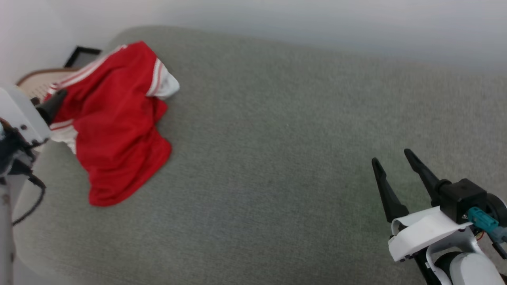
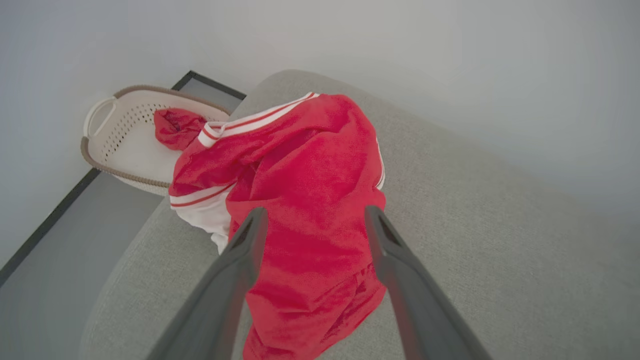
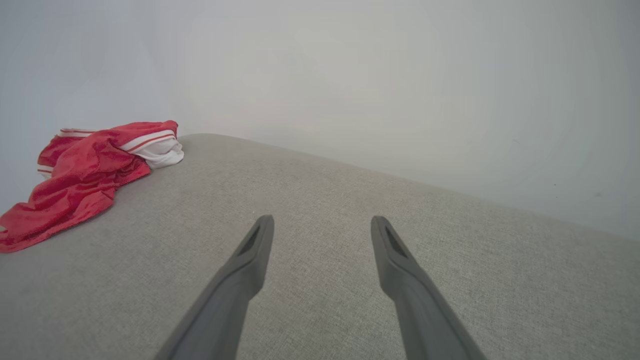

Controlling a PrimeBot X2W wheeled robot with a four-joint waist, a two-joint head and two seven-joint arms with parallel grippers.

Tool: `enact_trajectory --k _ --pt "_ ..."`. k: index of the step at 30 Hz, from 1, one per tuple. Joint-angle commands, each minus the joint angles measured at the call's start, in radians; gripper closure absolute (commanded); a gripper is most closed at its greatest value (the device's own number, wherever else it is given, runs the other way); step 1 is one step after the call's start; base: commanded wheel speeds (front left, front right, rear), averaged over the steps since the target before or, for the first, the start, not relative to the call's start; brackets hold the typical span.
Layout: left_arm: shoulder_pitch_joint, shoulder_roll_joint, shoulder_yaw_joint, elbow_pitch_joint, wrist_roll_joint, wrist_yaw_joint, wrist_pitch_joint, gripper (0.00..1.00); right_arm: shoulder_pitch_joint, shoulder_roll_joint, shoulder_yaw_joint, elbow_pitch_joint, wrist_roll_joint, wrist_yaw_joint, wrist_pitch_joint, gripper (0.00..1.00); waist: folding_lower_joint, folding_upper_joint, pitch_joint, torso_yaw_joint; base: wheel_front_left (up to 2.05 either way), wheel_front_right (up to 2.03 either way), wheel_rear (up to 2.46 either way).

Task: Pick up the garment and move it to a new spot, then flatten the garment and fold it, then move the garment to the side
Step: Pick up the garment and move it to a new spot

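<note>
Garment (image 1: 119,130) lay crumpled at the left end of the grey padded surface (image 1: 277,158). Left gripper (image 2: 315,215), fingers apart, pointed forward toward it, seemingly not touching; right gripper (image 1: 391,156) hovered spread, well away.

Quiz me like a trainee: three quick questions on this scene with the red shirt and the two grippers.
1. True or false: the garment lies folded flat on the cushion.
2. Fill in: the left gripper and the right gripper both stand ___.
3. Which is nearer the garment? A) left gripper B) right gripper

Key: 1 false, it is crumpled; 2 open; 3 A.
</note>
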Motion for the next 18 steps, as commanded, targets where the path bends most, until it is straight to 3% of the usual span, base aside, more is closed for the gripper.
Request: enact_trajectory --k 1,11,18 --pt "-0.033 0.008 -0.005 0.045 0.007 0.009 0.007 0.00 -0.019 -0.007 0.000 -0.016 0.001 0.000 0.008 0.00 0.0000 0.0000 0.100 -0.056 0.00 0.00 0.00" --pt "-0.174 0.013 -0.050 0.342 0.026 0.018 0.043 0.00 -0.034 -0.044 -0.017 -0.115 0.011 0.000 0.071 0.00 0.0000 0.0000 0.202 -0.096 0.00 0.00 0.00" --pt "-0.233 0.001 -0.085 0.504 0.043 -0.002 0.030 0.00 -0.039 -0.058 -0.024 -0.173 0.015 0.000 0.112 0.00 0.0000 0.0000 0.250 -0.108 0.00 0.00 0.00"
